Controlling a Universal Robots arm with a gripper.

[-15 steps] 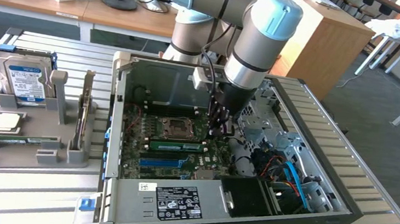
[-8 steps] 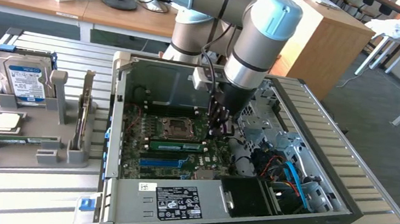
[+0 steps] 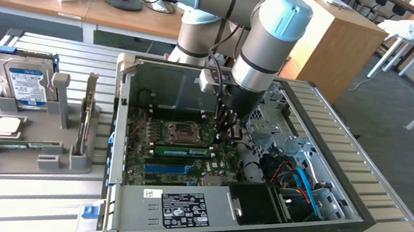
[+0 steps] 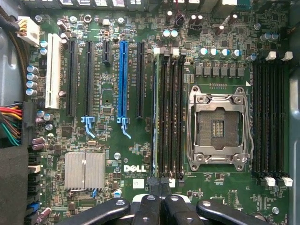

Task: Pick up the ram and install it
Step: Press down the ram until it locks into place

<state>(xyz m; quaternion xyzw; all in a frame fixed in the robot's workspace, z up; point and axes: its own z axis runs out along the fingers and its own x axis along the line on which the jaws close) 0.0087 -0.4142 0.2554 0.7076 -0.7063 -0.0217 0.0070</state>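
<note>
The ram (image 3: 181, 150), a narrow green stick with a pale label, stands in a memory slot on the motherboard inside the open computer case, beside the processor socket (image 3: 183, 129). In the wrist view the ram (image 4: 154, 117) appears edge-on in the outermost of several parallel black slots. My gripper (image 3: 228, 136) hangs down inside the case just off the ram's end toward the exterior view's right. The black fingers (image 4: 149, 202) are shut, their tips (image 4: 161, 185) over the end of the slot row, with nothing visibly between them.
The case walls (image 3: 117, 141) and the drive bay with blue cables (image 3: 300, 182) hem in the arm. A grey fixture (image 3: 27, 161) on the exterior view's left holds a hard drive (image 3: 28, 79), a silver processor chip (image 3: 6, 125) and an upright card (image 3: 88, 110). The open socket (image 4: 218, 126) lies beside the slots.
</note>
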